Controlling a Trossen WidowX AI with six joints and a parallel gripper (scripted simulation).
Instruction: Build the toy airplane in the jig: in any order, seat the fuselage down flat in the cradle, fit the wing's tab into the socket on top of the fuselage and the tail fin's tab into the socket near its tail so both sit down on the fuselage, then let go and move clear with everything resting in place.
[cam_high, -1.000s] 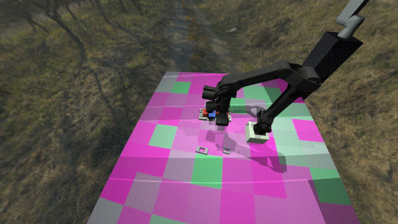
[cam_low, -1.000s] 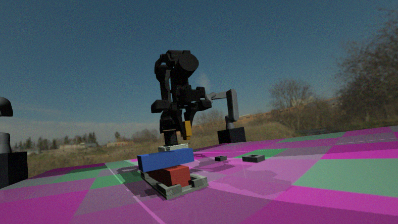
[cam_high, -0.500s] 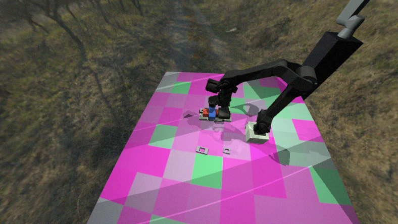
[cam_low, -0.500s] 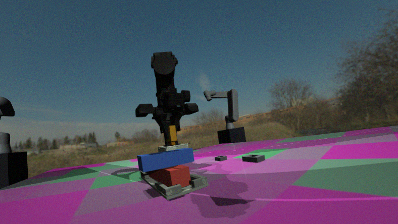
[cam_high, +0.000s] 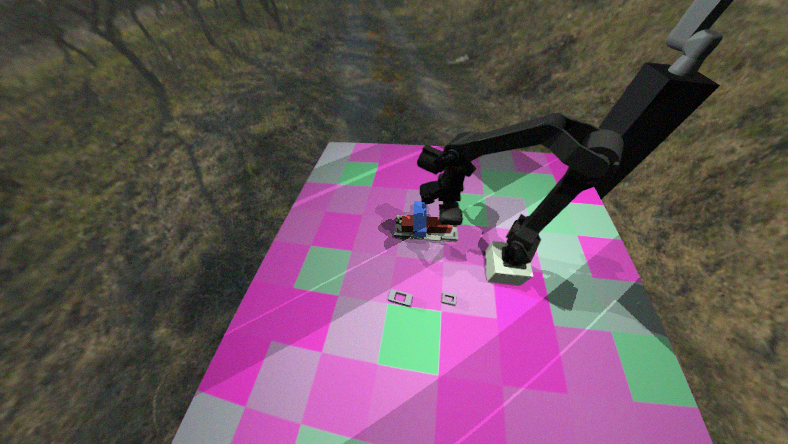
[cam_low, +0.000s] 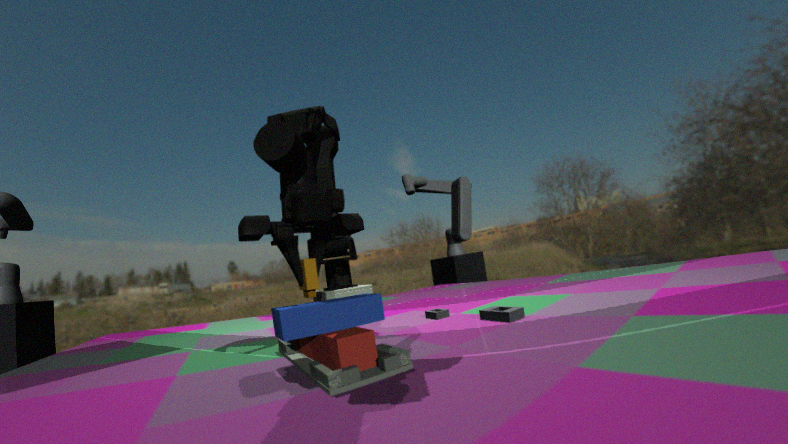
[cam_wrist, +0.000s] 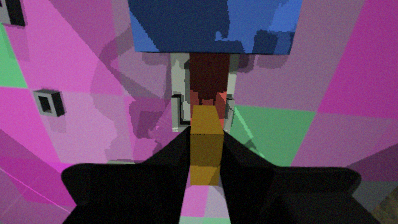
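Observation:
The red fuselage (cam_high: 407, 223) (cam_low: 358, 350) (cam_wrist: 207, 75) lies lengthwise in the grey cradle (cam_high: 441, 238) (cam_low: 380, 377) (cam_wrist: 179, 75). The blue wing (cam_high: 419, 219) (cam_low: 330, 317) (cam_wrist: 215, 25) lies crosswise on top of the fuselage; its tab is out of sight. My gripper (cam_low: 308, 278) (cam_wrist: 203, 131) is shut on the yellow tail fin (cam_low: 311, 274) (cam_wrist: 206, 147). In the wrist view the fin is upright between the fingers, above the fuselage's tail end, behind the wing. The fin covers much of the tail, so the socket cannot be made out clearly. Whether fin and fuselage touch is hidden.
A larger grey ring holder (cam_high: 392, 299) (cam_low: 510, 316) and a smaller one (cam_high: 448, 303) (cam_low: 435, 316) (cam_wrist: 58, 104) lie on the checkered table in front of the cradle. My arm's white base block (cam_high: 507, 275) stands to the right. Another grey arm (cam_low: 462, 209) stands in the background.

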